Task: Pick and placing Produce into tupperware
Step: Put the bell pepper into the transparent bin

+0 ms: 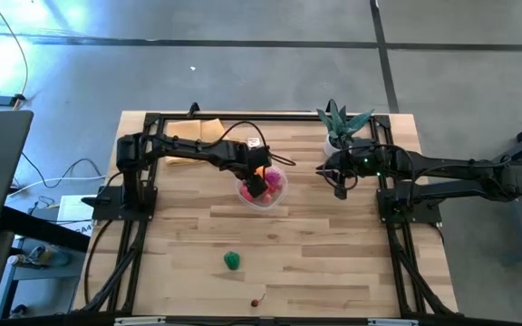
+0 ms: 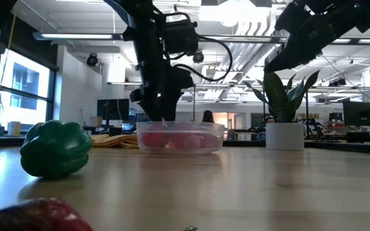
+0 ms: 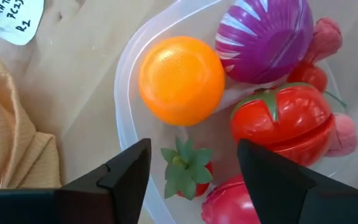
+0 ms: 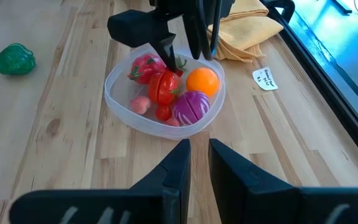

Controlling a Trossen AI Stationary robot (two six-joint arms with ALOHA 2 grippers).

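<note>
The clear round tupperware stands mid-table and holds several produce pieces: an orange, a purple onion, a red tomato and a small strawberry lying on its floor. My left gripper points down into the tupperware's far side, open, with a finger on either side of the strawberry and a gap to both. A green pepper and a tiny cherry rest on the table nearer the front edge. My right gripper hangs shut, to the right of the tupperware, with nothing in it.
A folded yellow cloth lies at the far left behind the tupperware, with a small white label beside it. A spiky green plant in a white pot stands at the far right. Mostly bare wood stretches between the tupperware and the front edge.
</note>
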